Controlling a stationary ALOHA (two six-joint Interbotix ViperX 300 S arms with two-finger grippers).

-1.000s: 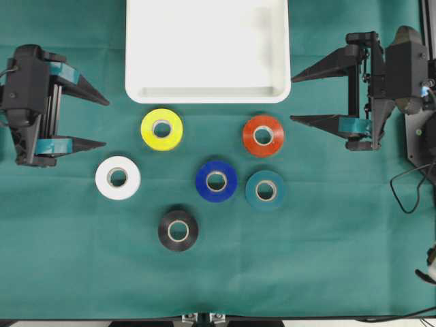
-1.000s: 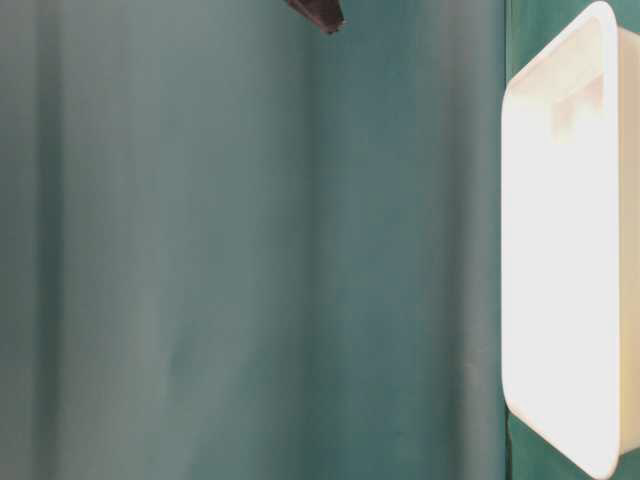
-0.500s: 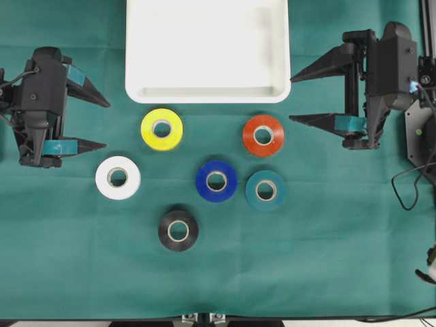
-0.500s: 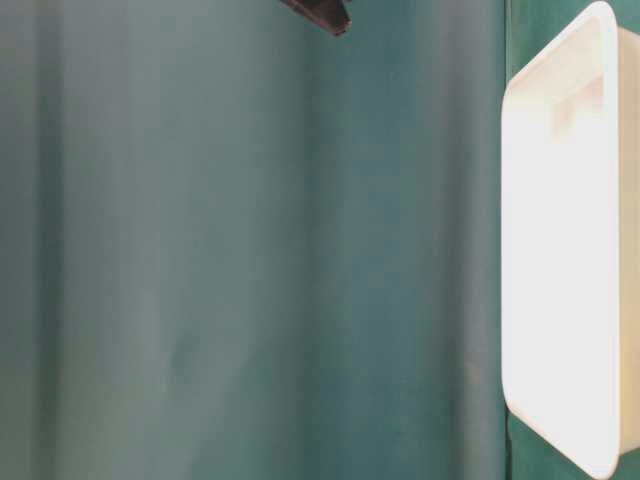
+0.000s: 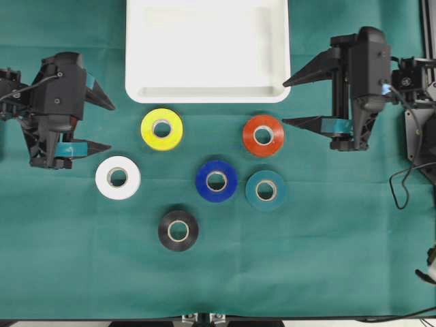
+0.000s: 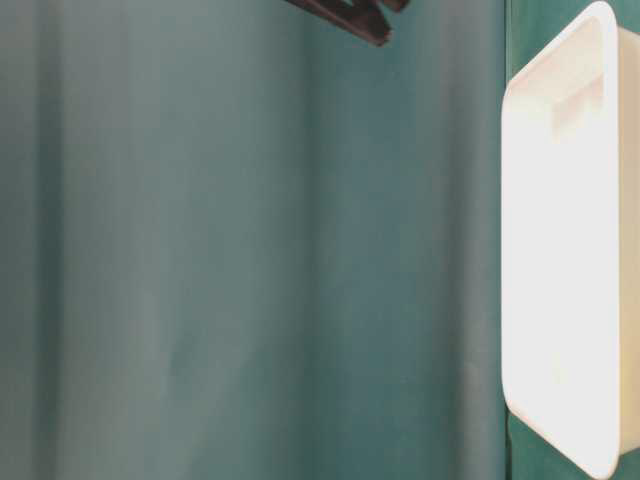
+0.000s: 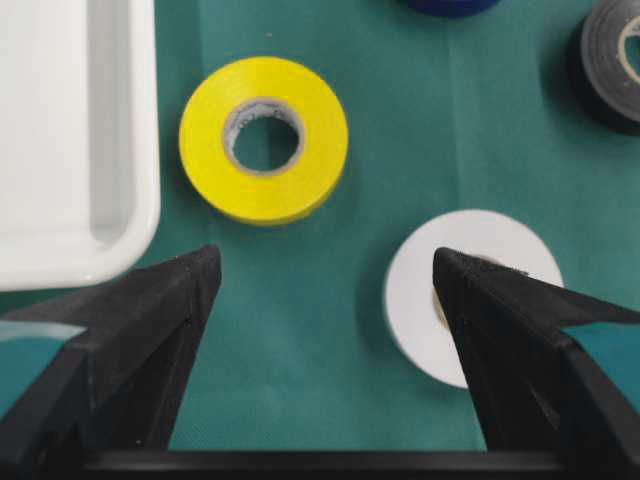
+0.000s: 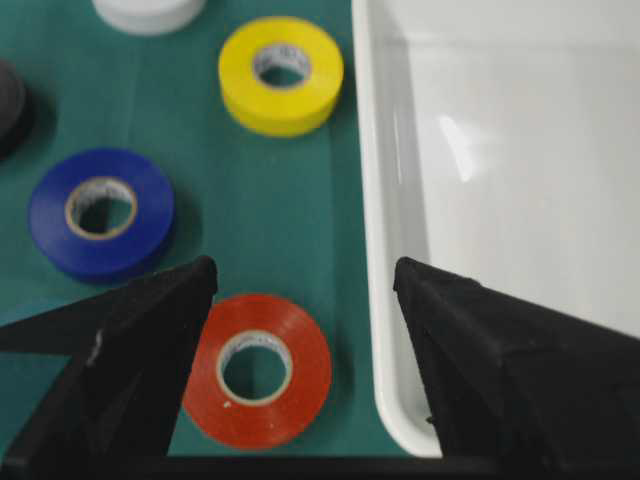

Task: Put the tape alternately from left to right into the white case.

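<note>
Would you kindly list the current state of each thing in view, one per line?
white case: empty, upright on the cloth.
yellow tape: flat on the cloth, outside the case.
white tape: flat, untouched.
blue tape: flat, untouched.
red-orange tape: flat, untouched.
teal tape: flat, beside the blue one.
black tape: flat, untouched.
left gripper: open, empty.
right gripper: open, empty.

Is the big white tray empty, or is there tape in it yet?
Empty. The white tray shows only bare white floor, and all six tape rolls lie flat on the green cloth outside it.
</note>
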